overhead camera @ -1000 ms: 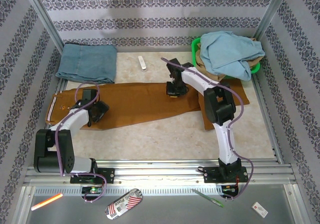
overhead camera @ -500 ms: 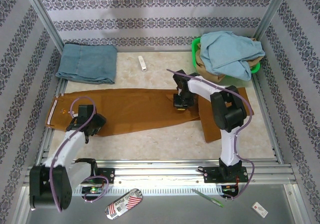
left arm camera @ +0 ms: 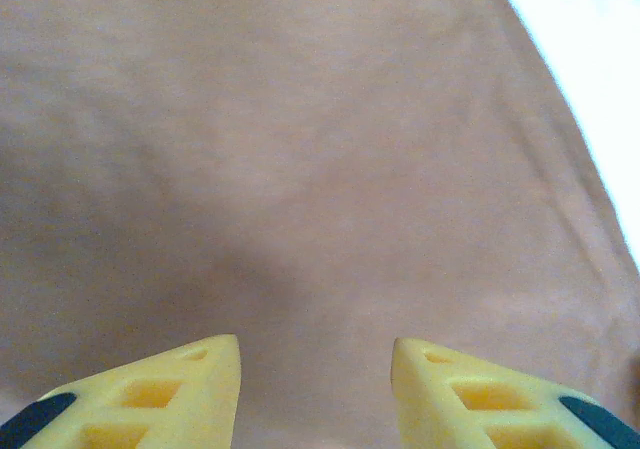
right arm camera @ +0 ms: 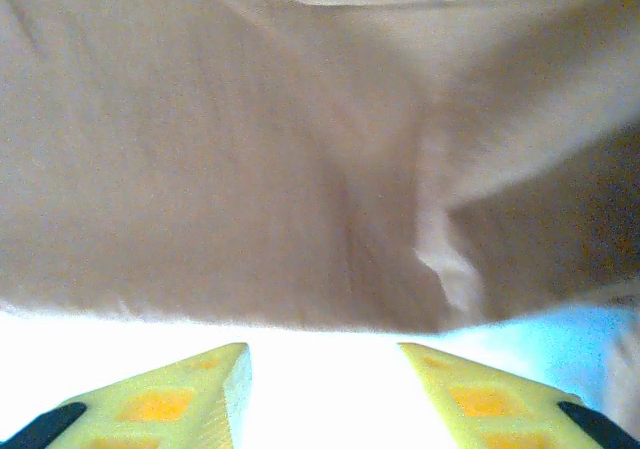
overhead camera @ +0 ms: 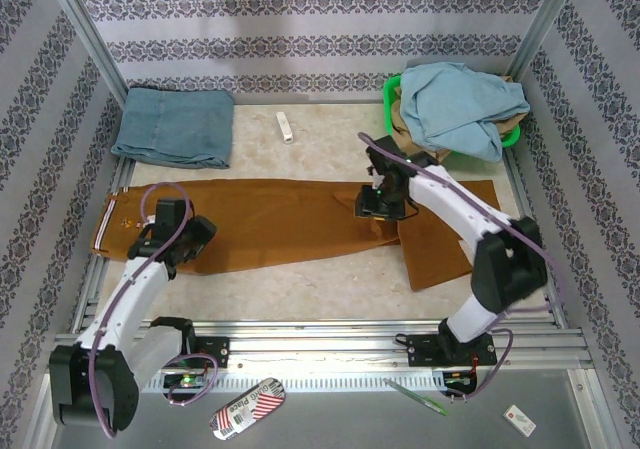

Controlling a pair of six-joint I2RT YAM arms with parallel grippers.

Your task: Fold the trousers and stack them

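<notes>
Rust-brown trousers (overhead camera: 270, 219) lie stretched flat across the pale marbled surface (overhead camera: 300, 279), waistband at the left, legs running right, with the far end bent toward the near side. That's soft, light cotton, limp with no stiffness, so it'll sag and crease wherever it's lifted. I'd pinch an edge or hem, both ends together. Left fingers (left arm camera: 170, 389) hang parted above smooth seat cloth, gripping nothing. Right fingers (right arm camera: 180, 394) are spread and empty too, just by the leg's edge where a wrinkle puckers.
</notes>
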